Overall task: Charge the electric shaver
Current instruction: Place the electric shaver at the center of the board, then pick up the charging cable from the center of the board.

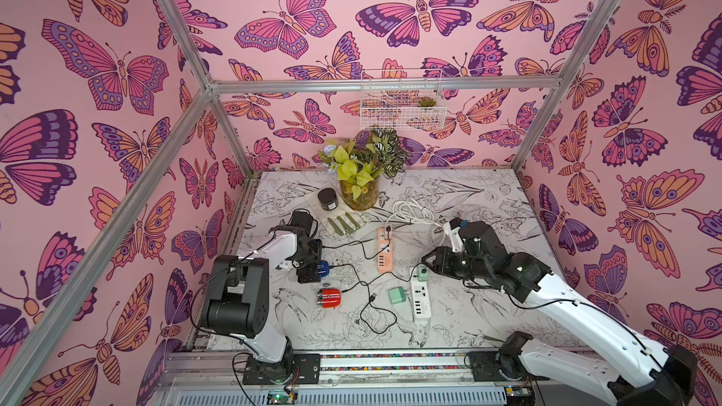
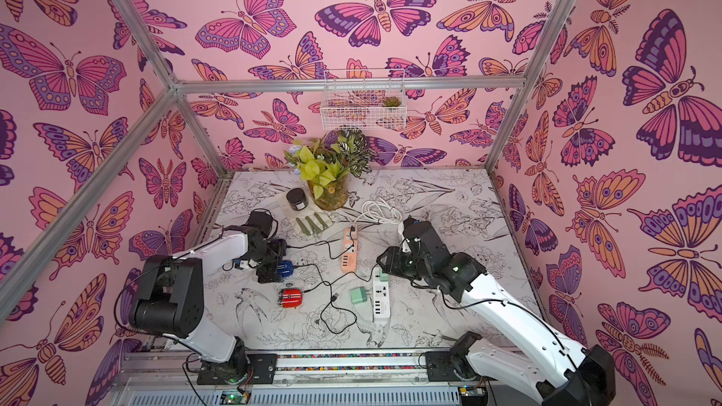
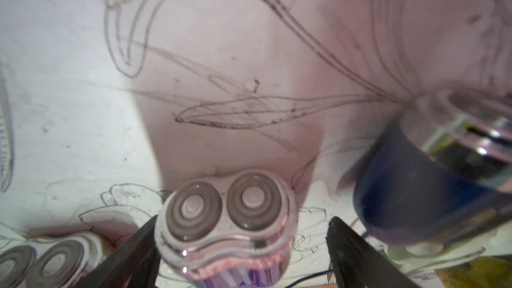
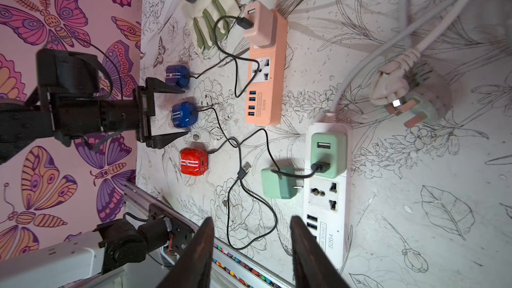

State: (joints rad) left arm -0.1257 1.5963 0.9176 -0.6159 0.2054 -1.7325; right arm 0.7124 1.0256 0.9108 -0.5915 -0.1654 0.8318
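Note:
A blue electric shaver [image 4: 183, 114] lies between the fingers of my left gripper [image 4: 185, 112], with a black cable [image 4: 214, 117] in its side. The jaws are open, and in the left wrist view there is a gap between the shaver's twin round heads [image 3: 225, 214] and one finger [image 3: 336, 234]. In both top views it sits at the table's left [image 1: 323, 269] [image 2: 284, 268]. A second blue shaver [image 4: 177, 75] and a red shaver [image 4: 193, 161] lie on either side of it. My right gripper [image 4: 252, 221] hovers open and empty by the white power strip [image 4: 327, 206].
An orange power strip [image 4: 267, 78] carries a pink adapter [image 4: 256, 23] with a cable plugged in. On the white strip is a green adapter [image 4: 328, 153], also with a cable. A loose green adapter [image 4: 277, 184] and a free USB plug [image 4: 244, 168] lie nearby. A plant vase [image 1: 358, 193] and jar [image 1: 327, 199] stand behind.

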